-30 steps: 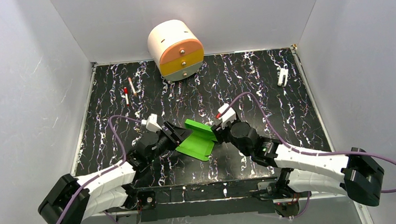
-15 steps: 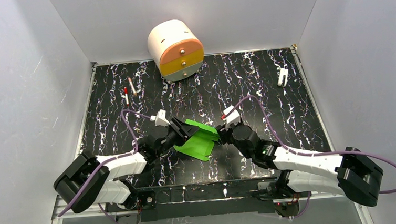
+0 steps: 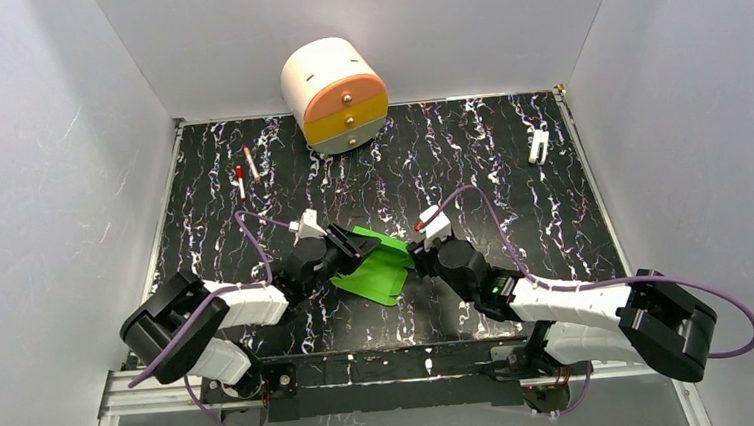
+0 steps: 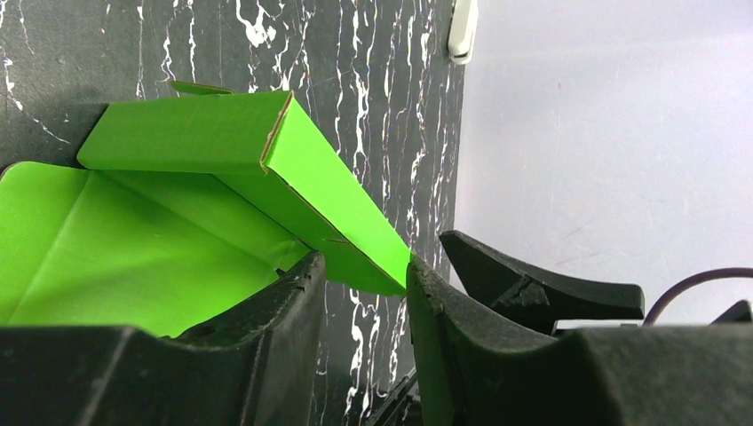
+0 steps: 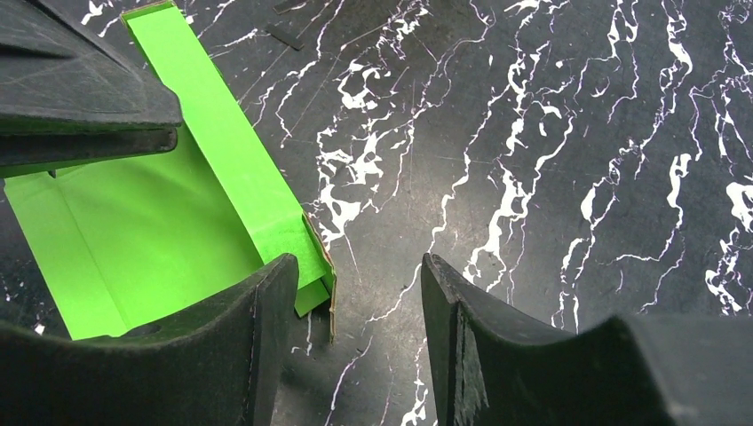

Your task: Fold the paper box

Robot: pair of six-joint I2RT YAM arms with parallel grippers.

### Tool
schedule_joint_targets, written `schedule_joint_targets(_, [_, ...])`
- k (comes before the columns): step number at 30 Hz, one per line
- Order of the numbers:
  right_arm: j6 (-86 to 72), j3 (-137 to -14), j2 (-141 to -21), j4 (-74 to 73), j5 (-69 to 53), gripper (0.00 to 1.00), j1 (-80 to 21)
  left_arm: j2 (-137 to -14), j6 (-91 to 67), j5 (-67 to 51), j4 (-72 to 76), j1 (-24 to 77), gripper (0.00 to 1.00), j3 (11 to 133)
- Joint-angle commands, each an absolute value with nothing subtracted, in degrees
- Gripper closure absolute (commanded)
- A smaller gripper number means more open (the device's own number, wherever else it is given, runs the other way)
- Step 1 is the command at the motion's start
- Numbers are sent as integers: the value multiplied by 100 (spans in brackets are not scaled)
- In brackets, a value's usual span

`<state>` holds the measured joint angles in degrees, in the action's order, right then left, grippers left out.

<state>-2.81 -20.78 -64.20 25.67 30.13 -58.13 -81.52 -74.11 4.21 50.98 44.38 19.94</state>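
Currently both pincers sit low over the table (image 5: 550,160), facing each other across the box (image 3: 377,268).

Left pincer (image 4: 364,266): jaws narrow, fingers over the sheet side, partway along the box's raised, folded-over wall. The wall's corner by my other pincer shows past the tips. Whether I truly pinch the wall, I cannot tell. The rest of the box spreads flat ahead and to the left of this pincer, inner face up.

Right pincer (image 5: 357,266): jaws well apart, holding nothing. The wall's end lies just inside the finger (image 5: 257,319) nearer the box, touching or nearly so. Bare table shows between the tips. My other pincer's finger overhangs the sheet, ahead and to the left.

Drawer unit (image 3: 335,94): far beyond both pincers, well apart from the box.
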Motion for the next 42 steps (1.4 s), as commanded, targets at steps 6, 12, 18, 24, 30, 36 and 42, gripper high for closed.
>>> schedule_joint_targets(6, [-248, -2019, -6414, 3122, 2893, 39, -5782, -8481, -7788, 818, 5673, 4473, 69, 2237])
schedule_joint_targets(12, [-199, -1997, -6462, 3174, 2825, 40, -5783, -8790, -7910, 751, 5996, 4465, 76, 2307])
schedule_joint_targets(18, [-173, -1943, -6610, 3321, 2808, 40, -5783, -8985, -8078, 703, 6224, 4467, 89, 2272])
schedule_joint_targets(24, [-152, -1847, -6780, 3689, 2880, 40, -5783, -9020, -8200, 671, 6404, 4470, 100, 2192])
schedule_joint_targets(30, [-112, -1778, -6999, 4282, 2795, 42, -5783, -9036, -8383, 608, 6550, 4466, 100, 2100])
schedule_joint_targets(36, [-61, -1753, -7256, 4940, 2677, 42, -5779, -9068, -8588, 605, 6744, 4466, 100, 1936])
schedule_joint_targets(42, [-9, -1694, -7642, 5745, 2573, 42, -5782, -9055, -8737, 659, 6934, 4466, 100, 1784])
